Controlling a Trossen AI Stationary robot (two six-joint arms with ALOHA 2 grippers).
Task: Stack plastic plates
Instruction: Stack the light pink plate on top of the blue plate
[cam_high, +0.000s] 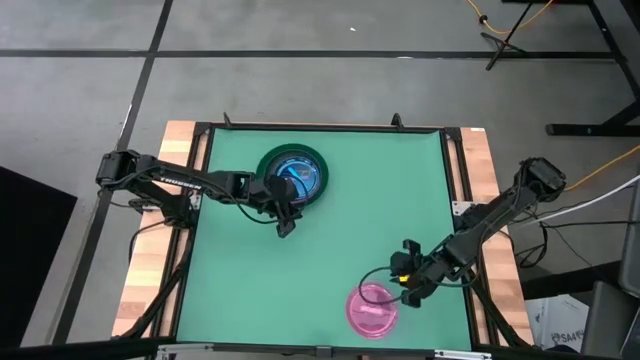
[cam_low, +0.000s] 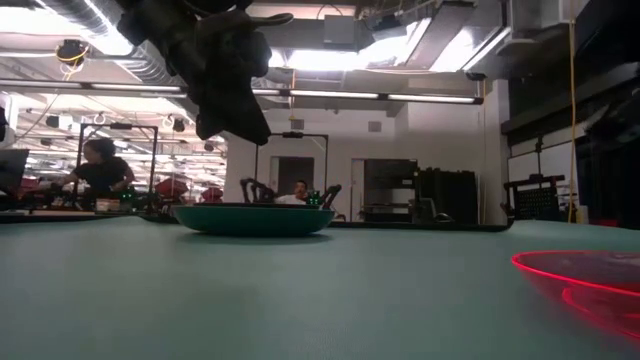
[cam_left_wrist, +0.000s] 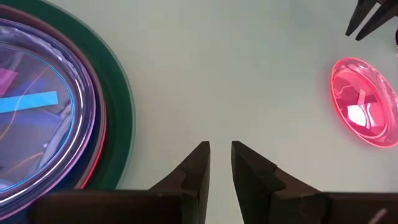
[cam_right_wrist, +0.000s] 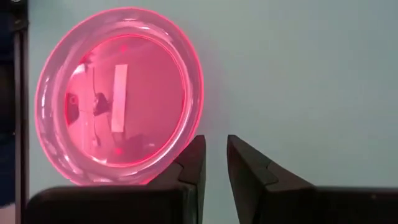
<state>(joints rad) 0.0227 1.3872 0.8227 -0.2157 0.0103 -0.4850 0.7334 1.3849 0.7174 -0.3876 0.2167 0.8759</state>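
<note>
The stack (cam_high: 292, 176) is waiting; the right gripper (cam_high: 409, 290), nearly closed and empty, is hanging beside the pink plate (cam_high: 372, 310); it needs grabbing next; the left gripper (cam_high: 284, 224), the same, is idling.

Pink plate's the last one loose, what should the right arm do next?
Probably shift the right gripper over the translucent pink plate's rim and lower. Its empty fingers sit narrowly apart beside that rim, and the plate lies alone, far from the stack.

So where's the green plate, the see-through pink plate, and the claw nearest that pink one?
dark green plate (cam_high: 318, 181): high view, on its bare green rim.
translucent pink plate (cam_high: 372, 310): high view, on its middle.
right gripper (cam_high: 410, 296): high view, between its fingertips, beside the pink plate's edge.
</note>
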